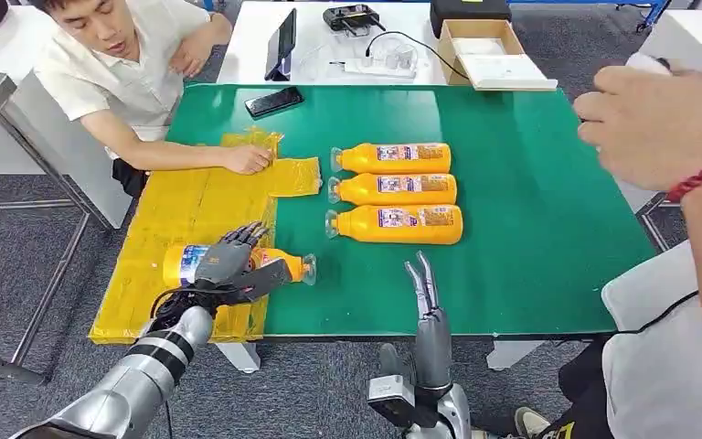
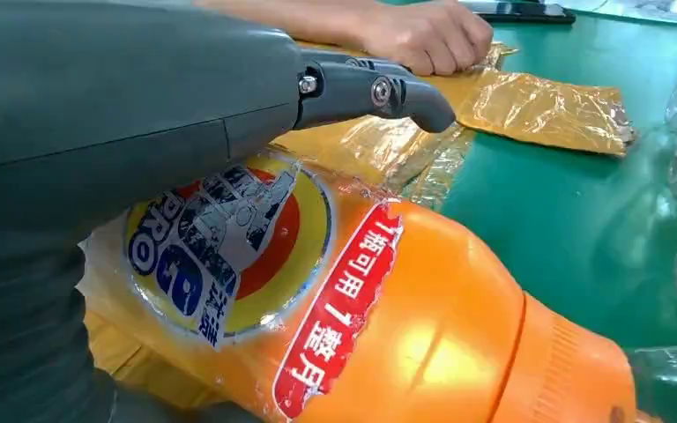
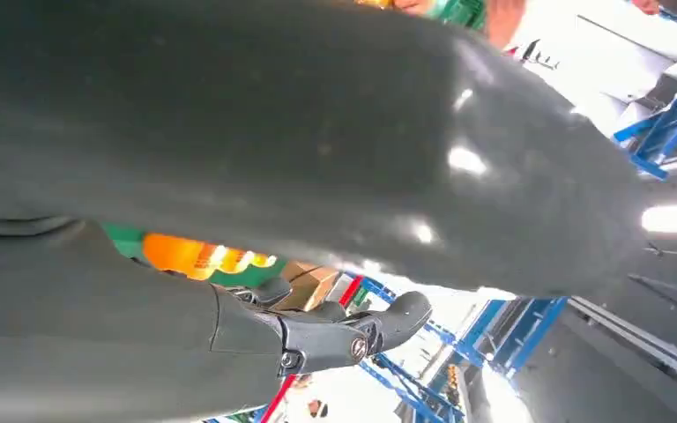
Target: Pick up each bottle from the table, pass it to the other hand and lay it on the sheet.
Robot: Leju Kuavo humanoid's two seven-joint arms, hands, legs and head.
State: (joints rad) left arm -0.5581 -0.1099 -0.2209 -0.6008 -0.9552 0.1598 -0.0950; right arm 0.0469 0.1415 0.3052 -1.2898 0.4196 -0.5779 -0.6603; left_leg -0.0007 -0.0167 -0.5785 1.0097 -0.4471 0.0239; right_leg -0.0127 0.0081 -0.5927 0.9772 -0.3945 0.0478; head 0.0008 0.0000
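Nearest the robot, the right hand [image 1: 423, 291] rises at the near edge of the green table [image 1: 530, 210], fingers open and pointing away, holding nothing and touching no bottle. To its left, the left hand [image 1: 230, 261] lies over an orange detergent bottle [image 1: 279, 262], fingers draped across its labelled body and thumb [image 2: 379, 90] stretched past it; whether it truly grips or merely rests there, I cannot tell. That bottle lies on its side, long axis running left to right, its clear cap pointing right onto the green surface while its base rests on the yellow sheet [image 1: 178, 219]. Farther out, three more orange bottles [image 1: 395, 190] lie side by side in a stack of rows, each with its long axis left to right and cap to the left. A person's hand [image 1: 247, 159] presses the far part of the sheet. Beyond lies a black phone [image 1: 273, 101], and at the far right another person's hand [image 1: 654, 123] hovers.
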